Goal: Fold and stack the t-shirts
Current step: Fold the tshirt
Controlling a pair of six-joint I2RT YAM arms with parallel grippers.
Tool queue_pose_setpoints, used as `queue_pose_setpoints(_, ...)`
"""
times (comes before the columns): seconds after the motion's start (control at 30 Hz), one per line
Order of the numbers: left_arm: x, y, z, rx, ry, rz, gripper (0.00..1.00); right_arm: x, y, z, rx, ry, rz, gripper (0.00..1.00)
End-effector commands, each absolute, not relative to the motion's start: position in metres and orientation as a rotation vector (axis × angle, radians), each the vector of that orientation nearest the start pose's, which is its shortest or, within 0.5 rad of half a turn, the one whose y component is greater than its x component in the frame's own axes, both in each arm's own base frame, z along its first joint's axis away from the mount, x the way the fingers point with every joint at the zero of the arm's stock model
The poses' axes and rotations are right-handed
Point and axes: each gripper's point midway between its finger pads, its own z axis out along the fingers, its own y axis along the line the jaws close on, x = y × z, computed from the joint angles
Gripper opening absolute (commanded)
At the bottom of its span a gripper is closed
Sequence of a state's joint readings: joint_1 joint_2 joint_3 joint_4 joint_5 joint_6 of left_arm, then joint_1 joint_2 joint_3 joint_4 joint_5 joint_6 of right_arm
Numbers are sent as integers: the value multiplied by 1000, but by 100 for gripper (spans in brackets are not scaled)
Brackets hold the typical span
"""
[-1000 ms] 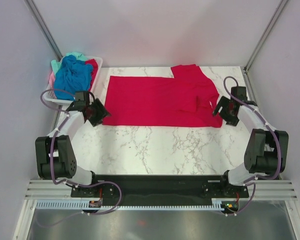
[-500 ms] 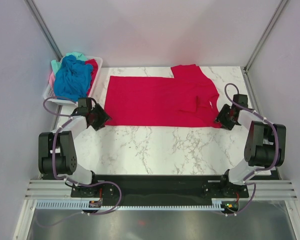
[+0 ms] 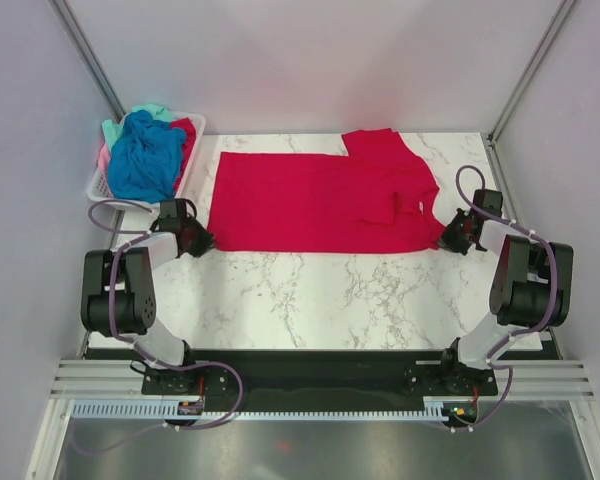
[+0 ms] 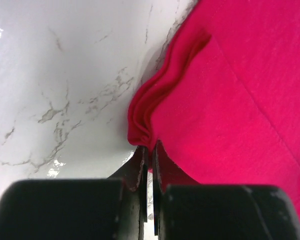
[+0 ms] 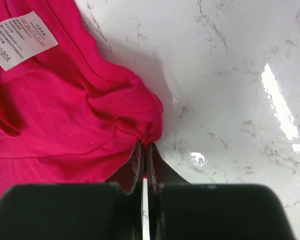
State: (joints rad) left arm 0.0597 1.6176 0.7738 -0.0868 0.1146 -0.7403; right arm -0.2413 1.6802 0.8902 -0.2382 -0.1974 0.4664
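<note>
A crimson red t-shirt [image 3: 320, 198] lies spread flat across the back half of the marble table, one sleeve folded over at the right. My left gripper [image 3: 202, 240] is shut on the shirt's near left corner [image 4: 140, 131], the cloth bunched between its fingertips. At the near right corner [image 5: 147, 127] my right gripper [image 3: 450, 240] is shut on the shoulder, low on the table. A white label [image 5: 21, 37] shows in the right wrist view. More t-shirts, blue [image 3: 145, 155], teal [image 3: 148, 111], pink [image 3: 103, 158] and red [image 3: 187, 130], are heaped in the basket.
The white slatted basket [image 3: 98, 186] stands at the back left, just behind my left arm. Bare marble table [image 3: 310, 295] stretches between the shirt and the arm bases. Grey walls and metal posts close in the sides and back.
Both grippers came down to the table at the shirt's near corners and closed on the cloth; a second ago they were open, above the table.
</note>
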Motion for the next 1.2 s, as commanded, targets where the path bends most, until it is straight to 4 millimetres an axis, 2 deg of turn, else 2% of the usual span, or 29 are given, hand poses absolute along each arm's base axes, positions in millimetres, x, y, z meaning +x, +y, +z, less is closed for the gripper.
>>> queue_pose_setpoints(0.0, 376, -26, 18, -948, 2338, -429, 2, 352, -36, 4, 858, 2498, 325, 0)
queue_pose_setpoints(0.1, 370, -21, 40, -945, 2292, -402, 2, 346, -44, 17, 887, 2489, 283, 0)
queue_pose_setpoints(0.13, 364, -19, 60, -934, 2261, -394, 2, 343, -48, 21, 899, 2483, 263, 0)
queue_pose_setpoints(0.17, 359, -16, 66, -929, 2252, -379, 2, 338, -51, 32, 909, 2471, 240, 0)
queue_pose_setpoints(0.2, 354, -16, 74, -921, 2249, -383, 2, 333, -60, 37, 944, 2454, 202, 0)
queue_pose_setpoints(0.23, 347, -17, 90, -906, 2226, -399, 2, 327, -62, 40, 970, 2444, 195, 0)
queue_pose_setpoints(0.3, 336, -23, 101, -885, 2223, -430, 2, 316, -69, 54, 1016, 2401, 184, 0)
queue_pose_setpoints(0.33, 332, -23, 105, -882, 2216, -433, 2, 307, -67, 51, 1045, 2403, 190, 0)
queue_pose_setpoints(0.37, 320, -24, 110, -881, 2213, -434, 2, 302, -67, 59, 1051, 2380, 190, 0)
queue_pose_setpoints(0.57, 271, -26, 107, -922, 2244, -420, 2, 260, -73, 64, 1162, 2384, 162, 0)
queue_pose_setpoints(0.6, 265, -27, 118, -910, 2205, -439, 2, 256, -74, 65, 1176, 2378, 162, 0)
queue_pose_setpoints(0.63, 257, -29, 115, -918, 2210, -448, 3, 248, -73, 67, 1187, 2370, 162, 0)
queue_pose_setpoints(0.67, 251, -31, 114, -940, 2205, -465, 8, 243, -77, 68, 1218, 2355, 155, 0)
queue_pose_setpoints(0.7, 242, -34, 119, -943, 2188, -490, 11, 240, -77, 69, 1226, 2348, 155, 3)
queue_pose_setpoints(0.73, 233, -37, 113, -961, 2199, -507, 12, 237, -75, 71, 1242, 2350, 160, 12)
queue_pose_setpoints(0.8, 222, -43, 116, -988, 2166, -562, 18, 235, -75, 79, 1315, 2286, 221, 24)
queue_pose_setpoints(0.83, 219, -50, 118, -980, 2158, -597, 33, 235, -75, 83, 1332, 2265, 244, 53)
queue_pose_setpoints(0.87, 218, -52, 125, -970, 2144, -620, 43, 233, -77, 85, 1364, 2243, 264, 67)
queue_pose_setpoints(0.93, 212, -57, 145, -953, 2130, -663, 59, 228, -80, 94, 1385, 2223, 262, 89)
queue_pose_setpoints(1.03, 211, -54, 179, -858, 2106, -631, 75, 223, -94, 113, 1395, 2161, 224, 93)
queue_pose_setpoints(1.1, 215, -49, 203, -786, 2067, -593, 77, 231, -98, 136, 1323, 2120, 231, 93)
queue_pose_setpoints(1.17, 217, -45, 209, -701, 2066, -546, 79, 245, -94, 156, 1232, 2084, 298, 92)
